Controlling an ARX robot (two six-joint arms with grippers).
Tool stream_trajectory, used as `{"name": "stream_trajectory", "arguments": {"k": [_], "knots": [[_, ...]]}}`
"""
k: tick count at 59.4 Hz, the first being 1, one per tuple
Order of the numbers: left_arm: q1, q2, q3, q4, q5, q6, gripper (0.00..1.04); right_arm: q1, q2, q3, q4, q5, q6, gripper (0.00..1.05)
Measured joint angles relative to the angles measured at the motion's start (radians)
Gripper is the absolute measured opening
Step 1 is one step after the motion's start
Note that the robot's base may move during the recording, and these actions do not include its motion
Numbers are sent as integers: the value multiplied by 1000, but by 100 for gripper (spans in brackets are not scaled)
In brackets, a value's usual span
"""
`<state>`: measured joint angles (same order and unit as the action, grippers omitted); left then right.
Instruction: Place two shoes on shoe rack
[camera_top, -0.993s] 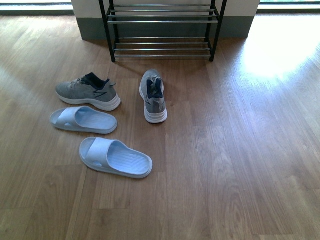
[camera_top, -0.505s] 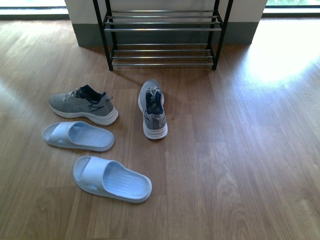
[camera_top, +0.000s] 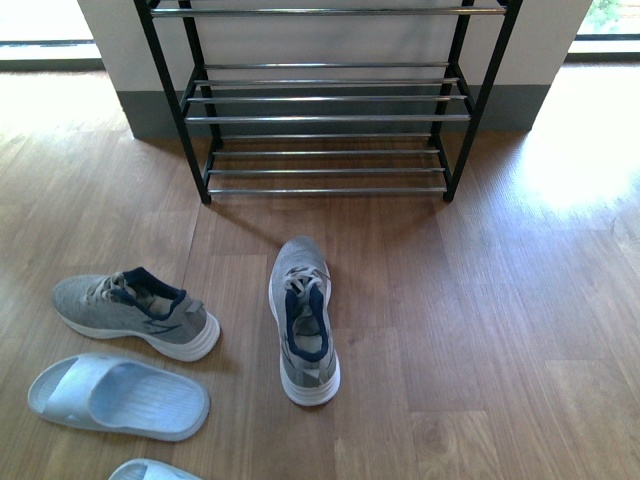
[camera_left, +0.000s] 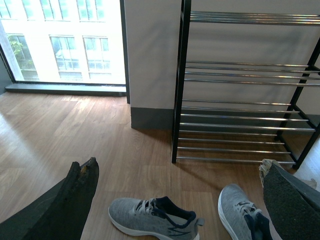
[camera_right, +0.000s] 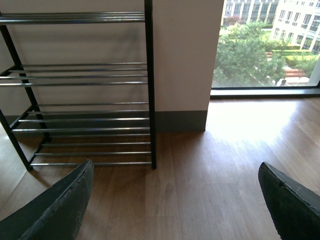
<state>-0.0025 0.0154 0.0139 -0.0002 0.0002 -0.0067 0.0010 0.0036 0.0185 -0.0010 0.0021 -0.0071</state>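
Note:
The shoe rack (camera_top: 325, 118) stands against the wall ahead, black frame with chrome bars, its tiers bare. One grey sneaker (camera_top: 302, 318) lies on the floor in front of it, toe toward the rack. The other grey sneaker (camera_top: 135, 312) lies sideways to the left. A pale blue slide (camera_top: 118, 397) rests nearer, and the tip of a second slide (camera_top: 150, 470) shows at the bottom edge. My left gripper (camera_left: 180, 205) is open above both sneakers (camera_left: 155, 220). My right gripper (camera_right: 175, 202) is open over bare floor beside the rack (camera_right: 82, 105).
Wooden floor (camera_top: 520, 330) spreads to the right of the shoes. A white wall with a grey skirting (camera_top: 520, 105) backs the rack. Bright windows (camera_left: 65, 40) flank it on both sides, with a sunlit patch on the floor at right.
The front view has moved forward toward the rack: the rack and sneakers now look larger and lower in frame, and the nearer slide has almost left the bottom edge.

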Motion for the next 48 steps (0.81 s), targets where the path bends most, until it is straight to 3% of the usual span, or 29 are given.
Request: {"name": "stream_trajectory", "arguments": {"k": [19, 20, 23, 26, 30, 35, 40, 48], "knots": [[0, 0, 0, 0, 0, 0, 95, 0, 1, 0, 0, 0, 0, 96], [-1, 2, 0, -2, -7, -5, 95, 0, 1, 0, 0, 0, 0, 96], [-48, 76, 42, -109, -154, -116, 95, 0, 1, 0, 0, -2, 0, 96], [-85, 292, 99, -82, -279, -336, 95, 0, 0, 0, 0, -1, 0, 96], [-85, 643, 154, 121, -247, -650, 95, 0, 0, 0, 0, -1, 0, 96], [-87, 1081, 229, 349, -168, -896, 95, 0, 0, 0, 0, -2, 0, 96], [-96, 1507, 341, 467, -95, -996, 95, 0, 0, 0, 0, -2, 0, 96], [-108, 1963, 524, 450, -82, -1046, 95, 0, 0, 0, 0, -2, 0, 96]]}}
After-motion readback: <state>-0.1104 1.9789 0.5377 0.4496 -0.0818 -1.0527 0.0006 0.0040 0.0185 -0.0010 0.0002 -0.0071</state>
